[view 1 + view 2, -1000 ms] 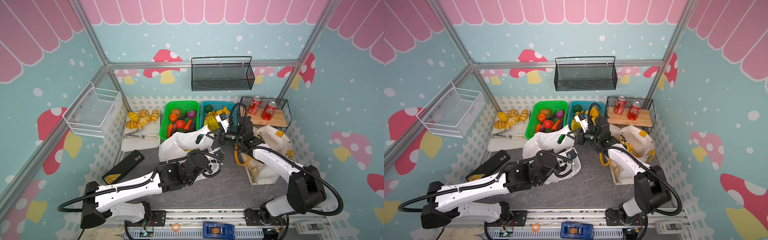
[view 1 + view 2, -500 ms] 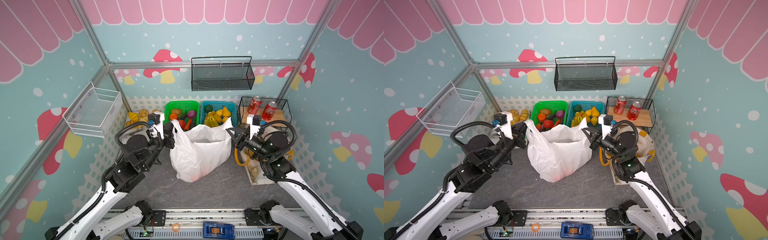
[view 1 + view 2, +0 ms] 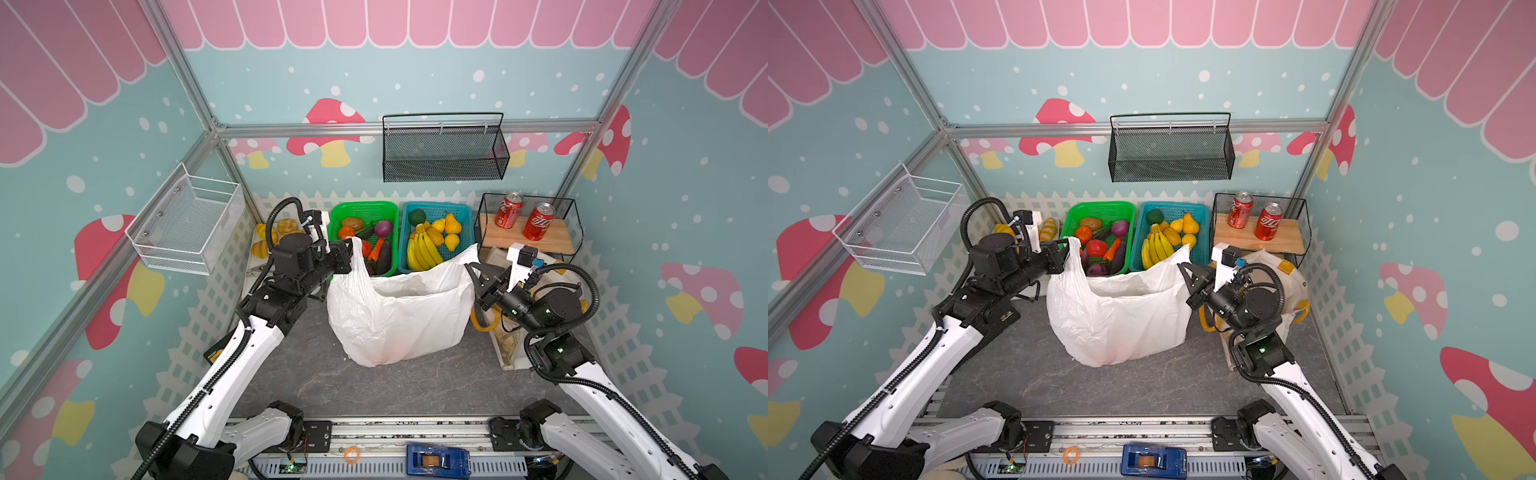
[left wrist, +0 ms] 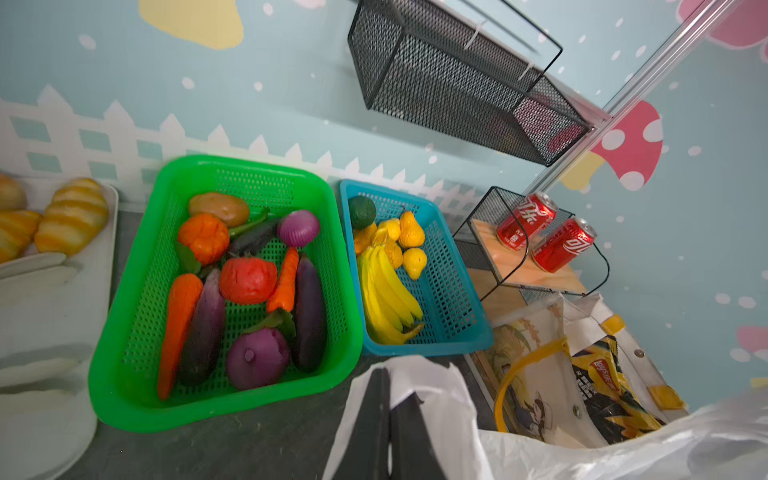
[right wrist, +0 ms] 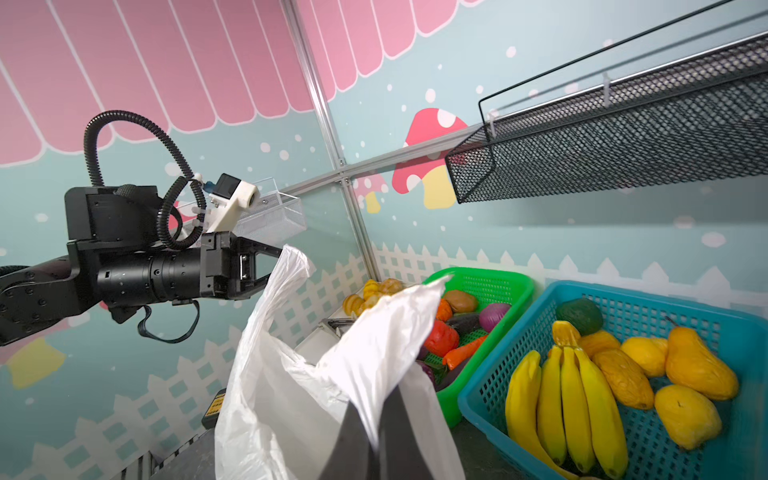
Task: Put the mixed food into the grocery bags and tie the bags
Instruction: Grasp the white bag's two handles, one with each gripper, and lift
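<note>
White plastic bag (image 3: 395, 320) stood open on the dark table (image 3: 374, 386), mid-floor. We saw the left gripper (image 3: 349, 258) pinching one handle loop and the right gripper (image 3: 472, 269) clamped on the other, mouth stretched between them. Cloth tote (image 4: 528, 345) sat just right of it, a snack packet (image 4: 598, 382) inside. Farther back, yellow pears (image 3: 453, 224) lay in the blue basket (image 3: 436, 204).

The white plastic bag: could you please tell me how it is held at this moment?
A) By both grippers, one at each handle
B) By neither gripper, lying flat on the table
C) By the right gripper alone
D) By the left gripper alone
A: in a top view the left gripper and the right gripper each have their jaws closed on a handle of the white plastic bag, with its mouth spread open between them.
</note>
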`<action>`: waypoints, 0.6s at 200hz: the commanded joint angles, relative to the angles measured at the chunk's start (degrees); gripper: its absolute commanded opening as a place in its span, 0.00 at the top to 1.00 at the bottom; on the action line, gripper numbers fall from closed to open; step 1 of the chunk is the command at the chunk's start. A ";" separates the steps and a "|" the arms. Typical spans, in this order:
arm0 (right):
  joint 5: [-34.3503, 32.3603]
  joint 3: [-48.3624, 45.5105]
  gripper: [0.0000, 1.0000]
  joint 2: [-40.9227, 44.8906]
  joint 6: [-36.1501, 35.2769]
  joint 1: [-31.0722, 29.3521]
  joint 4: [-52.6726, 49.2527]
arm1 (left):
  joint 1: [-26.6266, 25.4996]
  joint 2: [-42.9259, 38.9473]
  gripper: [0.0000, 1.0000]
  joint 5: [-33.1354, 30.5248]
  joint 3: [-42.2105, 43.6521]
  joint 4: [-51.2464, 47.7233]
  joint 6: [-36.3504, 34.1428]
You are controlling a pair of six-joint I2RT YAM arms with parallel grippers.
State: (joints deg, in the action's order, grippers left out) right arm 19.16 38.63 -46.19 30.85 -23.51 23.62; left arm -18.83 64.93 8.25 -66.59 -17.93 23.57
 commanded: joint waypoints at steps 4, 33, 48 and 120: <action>-4.10 -0.20 1.00 0.19 1.31 0.11 1.40 | 2.84 -3.38 0.72 3.17 -2.34 -2.96 1.84; -3.00 1.29 1.00 -2.73 1.87 0.11 1.42 | 4.35 -9.40 0.50 3.84 -1.72 -7.48 -2.43; -2.25 1.83 1.00 -4.09 2.10 0.12 1.99 | 4.61 -12.51 0.40 3.91 -1.35 -9.49 -3.20; -1.97 3.19 1.00 -6.79 1.11 0.08 2.87 | -0.42 -14.85 0.23 -0.87 -6.68 -16.18 -5.48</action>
State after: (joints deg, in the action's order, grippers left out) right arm 16.93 40.03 -52.21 31.99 -23.51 24.23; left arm -15.75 48.12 13.41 -70.06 -29.10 22.15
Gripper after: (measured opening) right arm 0.055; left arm 0.749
